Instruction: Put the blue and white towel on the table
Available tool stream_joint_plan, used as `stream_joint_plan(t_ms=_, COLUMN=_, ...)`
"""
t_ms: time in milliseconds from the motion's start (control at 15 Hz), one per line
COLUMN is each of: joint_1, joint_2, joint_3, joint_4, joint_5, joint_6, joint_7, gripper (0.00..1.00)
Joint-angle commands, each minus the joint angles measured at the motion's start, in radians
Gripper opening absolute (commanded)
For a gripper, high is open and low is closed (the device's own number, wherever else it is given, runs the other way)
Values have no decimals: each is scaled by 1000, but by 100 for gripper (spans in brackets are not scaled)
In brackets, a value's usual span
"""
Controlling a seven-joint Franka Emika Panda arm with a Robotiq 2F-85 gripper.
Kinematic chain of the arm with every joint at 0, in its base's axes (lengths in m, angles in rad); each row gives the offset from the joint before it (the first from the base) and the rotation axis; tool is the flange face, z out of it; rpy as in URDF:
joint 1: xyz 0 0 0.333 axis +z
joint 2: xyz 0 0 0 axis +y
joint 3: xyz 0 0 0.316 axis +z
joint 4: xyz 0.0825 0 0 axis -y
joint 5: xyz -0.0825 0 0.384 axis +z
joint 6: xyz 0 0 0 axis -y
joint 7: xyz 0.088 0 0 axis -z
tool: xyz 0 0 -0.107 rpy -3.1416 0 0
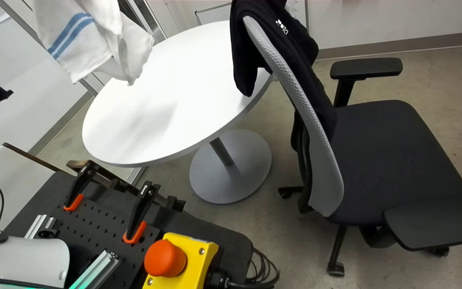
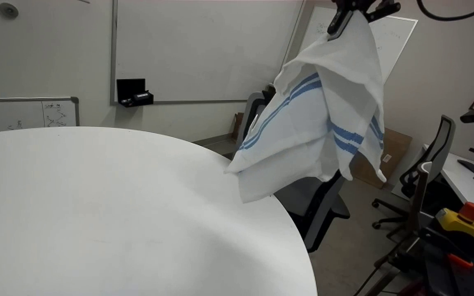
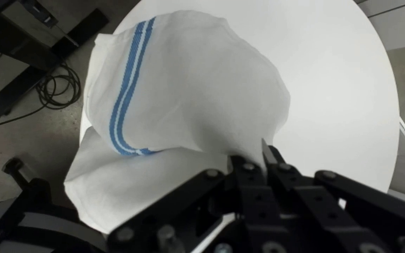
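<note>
The white towel with blue stripes (image 1: 102,44) hangs in loose folds at the top left of an exterior view. It also hangs in an exterior view (image 2: 290,135) and fills much of the wrist view (image 3: 202,80). My gripper (image 2: 350,20) is shut on the towel's upper end. In the wrist view, the cloth runs between the fingertips (image 3: 253,154). The round white table (image 1: 183,104) is below the towel and also shows in an exterior view (image 2: 117,205) and the wrist view (image 3: 343,88). The towel's lower corners overlap the table's edge in the exterior views; I cannot tell any contact.
A grey-backed chair (image 1: 391,160) with a black jacket (image 1: 279,52) on it stands against the table's side. A dark cart with clamps (image 1: 138,212) and a yellow box with a red button (image 1: 199,257) is near the table. A cable coil (image 3: 58,88) lies on the floor.
</note>
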Motion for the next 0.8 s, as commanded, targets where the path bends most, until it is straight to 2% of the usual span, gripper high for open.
stream_joint_plan(t_ms=0, joint_1=1, joint_2=7, joint_3=7, joint_4=-25, joint_5=18, joint_6=26, joint_7=-36, gripper=36)
stream_joint_plan(t_ms=533, joint_1=-8, joint_2=17, joint_3=-2, joint_4=-31, joint_5=20, joint_6=34, joint_7=-42, gripper=94)
stream_joint_plan(t_ms=600, joint_1=-11, joint_2=16, joint_3=-5, joint_4=-29, joint_5=20, joint_6=32, joint_7=-42, gripper=99)
stream_joint_plan(t_ms=733, joint_1=-19, joint_2=10, joint_3=-12, joint_4=-27, joint_5=20, joint_6=32, joint_7=-34, gripper=100)
